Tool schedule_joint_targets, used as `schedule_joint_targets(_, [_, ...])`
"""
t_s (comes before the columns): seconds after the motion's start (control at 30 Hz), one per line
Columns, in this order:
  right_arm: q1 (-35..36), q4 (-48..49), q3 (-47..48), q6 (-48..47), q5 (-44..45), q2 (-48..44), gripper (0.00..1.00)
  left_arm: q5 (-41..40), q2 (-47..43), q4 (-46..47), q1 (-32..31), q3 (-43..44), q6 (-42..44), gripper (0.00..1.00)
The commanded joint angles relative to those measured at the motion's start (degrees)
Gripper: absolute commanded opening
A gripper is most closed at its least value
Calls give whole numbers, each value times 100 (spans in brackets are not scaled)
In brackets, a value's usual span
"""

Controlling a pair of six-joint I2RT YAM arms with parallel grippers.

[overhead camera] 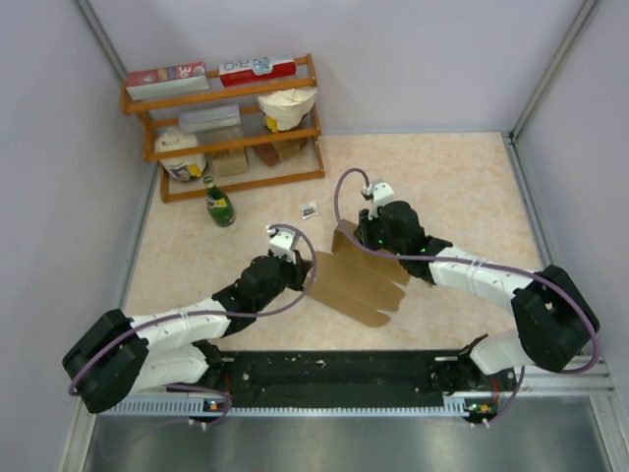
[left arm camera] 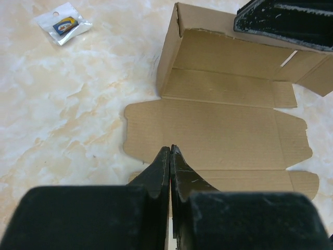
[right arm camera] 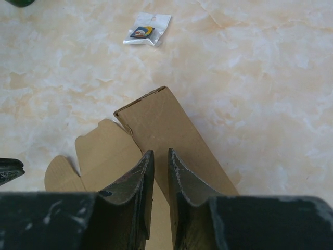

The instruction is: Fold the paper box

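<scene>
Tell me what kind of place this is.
Probably a robot lab's test booth: plain walls enclose a marble-patterned table, a left arm and right arm are bolted at its near edge, and a wooden shelf holds grocery-type props.

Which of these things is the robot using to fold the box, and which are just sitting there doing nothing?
For the job: paper box, left gripper, right gripper.

Just lying about: green bottle, small packet, wooden shelf, paper bag on that shelf.
</scene>
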Motion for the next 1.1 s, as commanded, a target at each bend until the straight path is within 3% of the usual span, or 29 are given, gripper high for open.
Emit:
schedule_joint_targets(0.0, [-53,480,42,-74,-156,65,16,-88,-37,15,-24,-26,-47,0])
schedule_joint_targets(0.27, [-53,516,-177,-135,-235,171,15,-114,164,68,-24,88,-135,0])
schedule_joint_targets(0.63, [-53,516,-380,-215,-191,241,15,-184,876,24,-24,879,-109,0])
schedule_joint_targets(1.07, [-53,525,-380,-241,-235,224,15,-237,2598,279,90,1943,41,0])
